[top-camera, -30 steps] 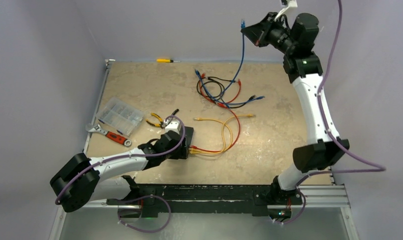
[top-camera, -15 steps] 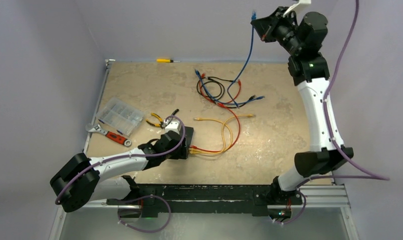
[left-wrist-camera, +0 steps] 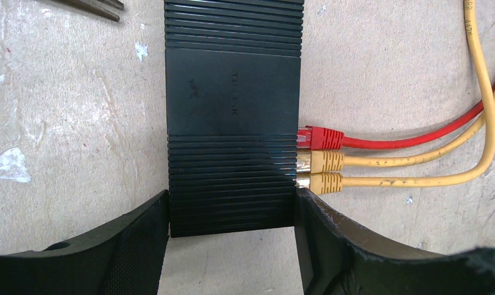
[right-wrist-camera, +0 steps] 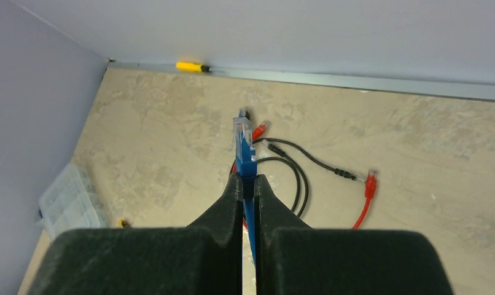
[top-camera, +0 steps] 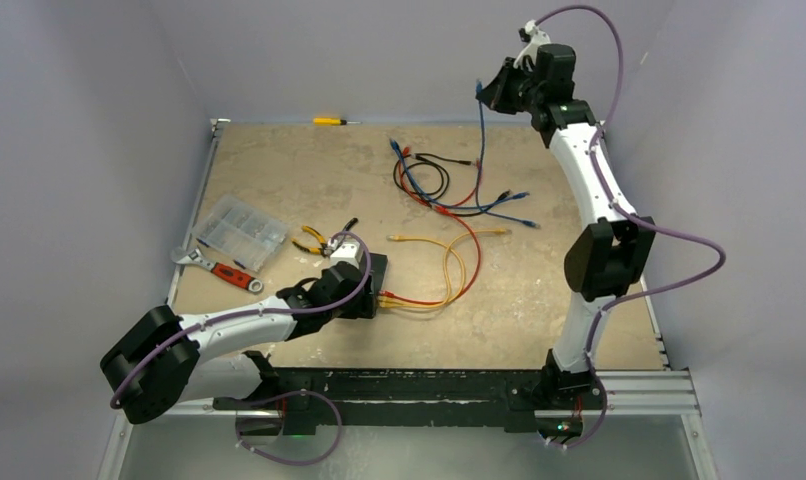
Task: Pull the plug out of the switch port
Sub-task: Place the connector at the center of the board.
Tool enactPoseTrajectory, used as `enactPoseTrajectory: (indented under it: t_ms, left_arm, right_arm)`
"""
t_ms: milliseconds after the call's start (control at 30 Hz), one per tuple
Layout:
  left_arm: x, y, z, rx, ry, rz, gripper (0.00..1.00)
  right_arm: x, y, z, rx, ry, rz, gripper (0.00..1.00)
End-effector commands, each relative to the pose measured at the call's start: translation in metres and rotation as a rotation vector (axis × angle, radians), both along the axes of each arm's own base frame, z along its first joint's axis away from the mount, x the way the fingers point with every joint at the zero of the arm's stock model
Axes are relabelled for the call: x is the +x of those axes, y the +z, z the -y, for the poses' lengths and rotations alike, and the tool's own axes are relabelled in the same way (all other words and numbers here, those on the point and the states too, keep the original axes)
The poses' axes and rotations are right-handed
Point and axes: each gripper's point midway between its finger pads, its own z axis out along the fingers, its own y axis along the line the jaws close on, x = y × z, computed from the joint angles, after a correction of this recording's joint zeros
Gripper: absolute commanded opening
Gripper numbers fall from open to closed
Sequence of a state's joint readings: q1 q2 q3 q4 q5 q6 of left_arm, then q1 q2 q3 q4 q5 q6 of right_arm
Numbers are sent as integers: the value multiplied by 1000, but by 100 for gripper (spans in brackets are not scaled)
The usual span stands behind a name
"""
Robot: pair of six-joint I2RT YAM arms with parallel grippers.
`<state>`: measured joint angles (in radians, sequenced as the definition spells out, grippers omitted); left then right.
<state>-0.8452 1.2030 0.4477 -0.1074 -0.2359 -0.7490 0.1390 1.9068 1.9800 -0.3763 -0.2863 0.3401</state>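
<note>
The flat black switch [left-wrist-camera: 233, 92] lies on the table, and my left gripper [left-wrist-camera: 233, 239] is shut on its near end, one finger against each long side. A red plug [left-wrist-camera: 319, 137] and two yellow plugs [left-wrist-camera: 322, 161] sit in its right-hand ports. In the top view the switch [top-camera: 379, 268] shows just past the left gripper [top-camera: 364, 292]. My right gripper [top-camera: 482, 90] is raised at the back of the table, shut on a blue plug [right-wrist-camera: 244, 144] that sticks out beyond the gripper [right-wrist-camera: 249, 184]. Its blue cable [top-camera: 480, 140] hangs down to the table.
A tangle of black, red and blue cables [top-camera: 434, 180] lies at the back centre. A clear compartment box [top-camera: 239, 232], a red-handled wrench [top-camera: 217, 268] and pliers [top-camera: 314, 240] lie to the left. A yellow screwdriver [top-camera: 329, 121] rests by the back wall.
The right arm has moved lower with the blue plug, its elbow folding in. The left arm and the switch have not moved.
</note>
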Motion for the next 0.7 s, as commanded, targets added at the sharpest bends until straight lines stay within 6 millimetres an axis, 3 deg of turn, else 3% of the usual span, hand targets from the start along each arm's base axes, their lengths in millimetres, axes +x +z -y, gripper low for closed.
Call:
enactPoseTrajectory:
  t_ms: [0, 367, 667]
  left_arm:
    - [-38, -39, -31, 134, -7, -173, 0]
    - [-38, -39, -31, 134, -5, -172, 0]
    - [-39, -38, -31, 133, -5, -173, 0]
  right_arm:
    - [3, 36, -20, 61, 103, 86, 0]
    - [25, -1, -56, 200, 255, 7, 0]
    - [44, -16, -78, 250, 318, -9, 0]
